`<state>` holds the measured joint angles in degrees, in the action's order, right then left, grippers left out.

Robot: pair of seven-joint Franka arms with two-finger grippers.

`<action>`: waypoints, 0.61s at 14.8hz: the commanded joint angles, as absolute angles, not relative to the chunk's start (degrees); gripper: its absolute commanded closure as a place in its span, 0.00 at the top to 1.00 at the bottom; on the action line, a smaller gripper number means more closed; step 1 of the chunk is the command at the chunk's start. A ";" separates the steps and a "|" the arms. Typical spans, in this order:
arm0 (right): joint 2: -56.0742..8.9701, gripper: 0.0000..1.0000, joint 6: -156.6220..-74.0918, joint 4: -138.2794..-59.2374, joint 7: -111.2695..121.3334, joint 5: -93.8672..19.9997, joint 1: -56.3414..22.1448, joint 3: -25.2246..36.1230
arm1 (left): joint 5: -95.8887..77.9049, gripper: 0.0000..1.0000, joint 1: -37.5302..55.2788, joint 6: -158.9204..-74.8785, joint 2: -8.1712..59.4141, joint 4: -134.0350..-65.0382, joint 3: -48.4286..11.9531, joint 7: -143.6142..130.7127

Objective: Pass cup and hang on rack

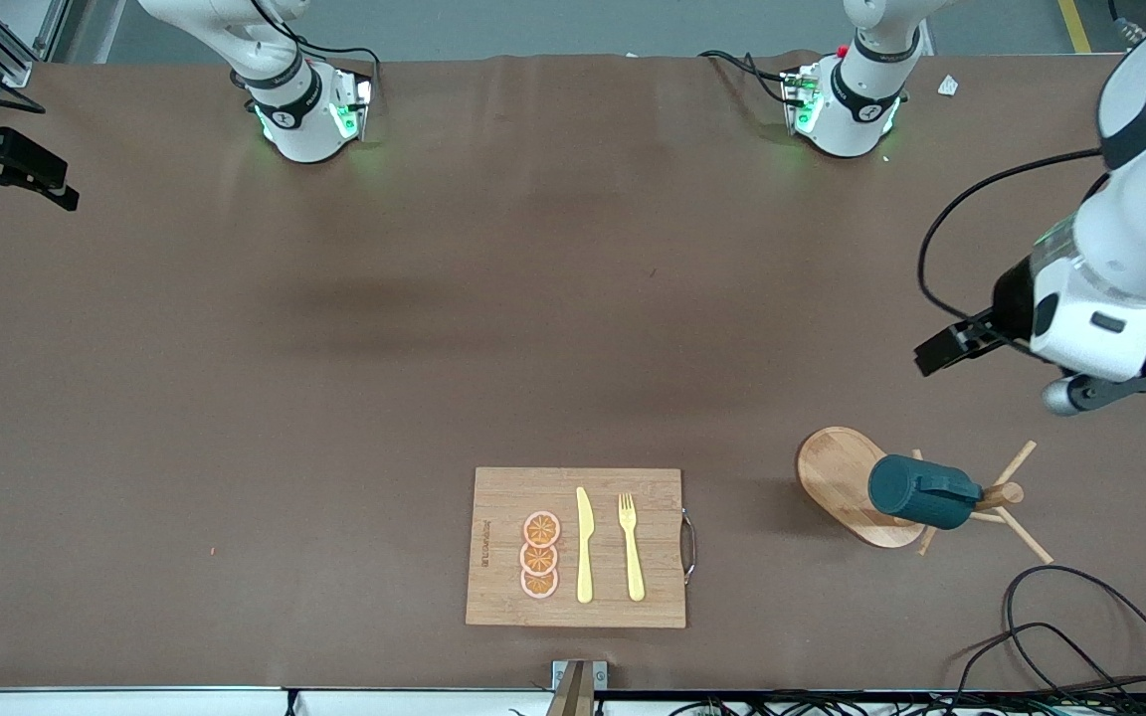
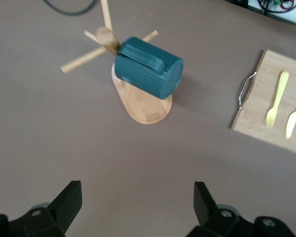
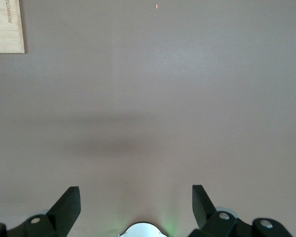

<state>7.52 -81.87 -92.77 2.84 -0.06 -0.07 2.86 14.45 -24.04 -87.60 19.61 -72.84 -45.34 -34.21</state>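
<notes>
bare table [image 1: 334,398] mid-span; rack [image 1: 847,482], cutting board [image 1: 503,547] obstruct near edge

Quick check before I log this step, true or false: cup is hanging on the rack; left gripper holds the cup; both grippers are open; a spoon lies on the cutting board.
1. The cup hangs on the rack: true.
2. The left gripper holds the cup: false, it is empty, up over bare table.
3. Left and right gripper are open: true.
4. A spoon lies on the cutting board: false, a knife, fork and orange slices.
</notes>
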 commanded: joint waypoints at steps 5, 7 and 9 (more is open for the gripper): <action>8.53 1.00 -81.83 -93.43 2.99 -0.70 0.17 2.81 | 11.27 1.00 -23.42 -83.50 8.03 -76.53 -36.79 -16.62; 8.53 1.00 -81.74 -93.52 2.99 -0.70 0.18 2.81 | 7.05 1.00 -15.24 -83.32 3.98 -79.61 -25.63 -15.91; 8.53 1.00 -81.74 -93.52 2.99 -0.70 0.18 2.81 | 5.10 1.00 -10.22 -83.32 0.81 -83.48 -19.36 -15.56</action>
<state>7.52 -81.87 -92.77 2.84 -0.06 -0.07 2.87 7.12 -14.32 -82.74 6.34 -77.01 -25.43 -16.81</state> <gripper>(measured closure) 0.000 0.000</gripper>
